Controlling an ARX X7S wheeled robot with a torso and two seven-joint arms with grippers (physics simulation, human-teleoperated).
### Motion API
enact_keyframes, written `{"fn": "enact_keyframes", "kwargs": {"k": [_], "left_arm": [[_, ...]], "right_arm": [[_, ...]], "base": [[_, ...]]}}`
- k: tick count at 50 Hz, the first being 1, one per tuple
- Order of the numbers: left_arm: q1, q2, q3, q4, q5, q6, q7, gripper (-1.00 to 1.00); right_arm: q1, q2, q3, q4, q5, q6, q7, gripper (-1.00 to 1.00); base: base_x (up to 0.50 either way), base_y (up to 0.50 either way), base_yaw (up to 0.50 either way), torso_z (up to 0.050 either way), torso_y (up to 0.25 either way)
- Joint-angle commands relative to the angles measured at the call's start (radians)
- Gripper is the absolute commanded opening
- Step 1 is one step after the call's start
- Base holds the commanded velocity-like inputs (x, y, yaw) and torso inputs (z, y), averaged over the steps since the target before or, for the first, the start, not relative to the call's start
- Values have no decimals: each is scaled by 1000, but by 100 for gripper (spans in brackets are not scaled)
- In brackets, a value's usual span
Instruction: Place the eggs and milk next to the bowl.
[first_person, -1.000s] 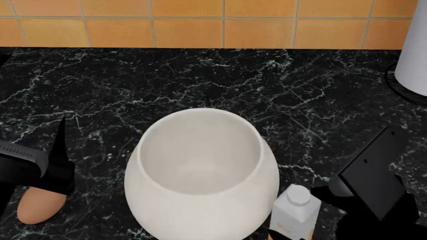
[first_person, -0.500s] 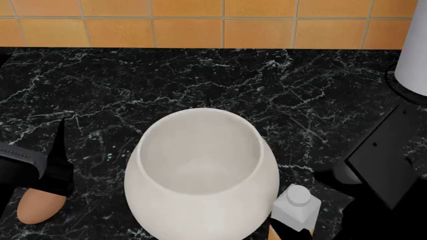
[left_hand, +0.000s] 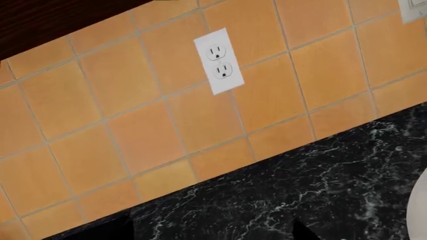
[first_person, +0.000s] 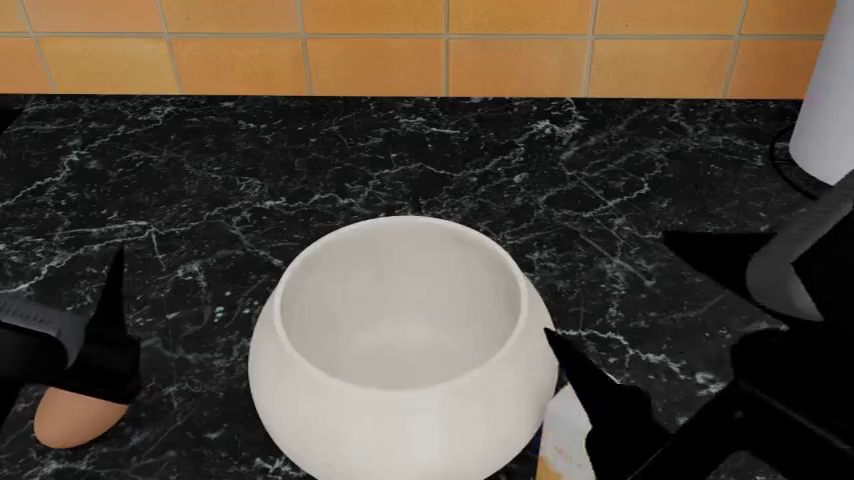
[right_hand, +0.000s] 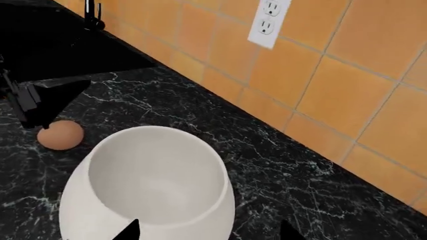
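Note:
The large white bowl (first_person: 400, 340) stands mid-counter and also fills the right wrist view as the bowl (right_hand: 153, 185). One tan egg (first_person: 80, 415) lies on the counter to its left, shown too as the egg (right_hand: 60, 135). Just above it hangs my left gripper (left_hand: 208, 232), open and empty, with one finger (first_person: 114, 300) showing in the head view. The milk (first_person: 558, 445) stands against the bowl's right side, its top hidden behind a finger (first_person: 587, 385) of my right gripper (right_hand: 208, 231). That gripper is open above the bowl's right edge, holding nothing.
A tall white cylinder (first_person: 830, 90) on a black base stands at the back right. An orange tiled wall (first_person: 441, 45) with an outlet (left_hand: 219, 61) runs behind the black marble counter (first_person: 400, 160). A dark sink (right_hand: 53, 45) lies beyond the egg.
My right gripper has lifted away from the milk, swung up and turned over the bowl's right edge, so a finger now hides the carton's cap. The left gripper sank slightly.

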Motion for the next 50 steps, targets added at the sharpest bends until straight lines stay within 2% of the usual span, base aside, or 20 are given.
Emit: {"fn": "enact_keyframes", "kwargs": {"k": [1, 12, 16, 24, 36, 50], "left_arm": [[0, -5, -28, 35, -50, -68, 37, 100], [-12, -50, -19, 61, -71, -149, 73, 100], [-16, -67, -13, 57, -78, -172, 90, 100], [-27, -107, 2, 55, -101, -229, 135, 100], [-2, -181, 11, 42, -143, -282, 217, 100], [63, -252, -18, 27, -193, -268, 303, 100]], "right_arm": [[23, -75, 190, -54, 92, 32, 190, 100], [16, -92, 326, -73, 139, 89, 394, 100], [-8, -95, 367, -82, 138, 87, 424, 100], [-87, -104, 462, -115, 145, 76, 443, 100], [-160, -98, 535, -136, 168, 74, 440, 100], [-187, -97, 523, -131, 158, 60, 441, 100]], "base": [[0, 0, 0, 0, 0], [0, 0, 0, 0, 0], [0, 0, 0, 0, 0], [0, 0, 0, 0, 0], [0, 0, 0, 0, 0], [0, 0, 0, 0, 0]]}}
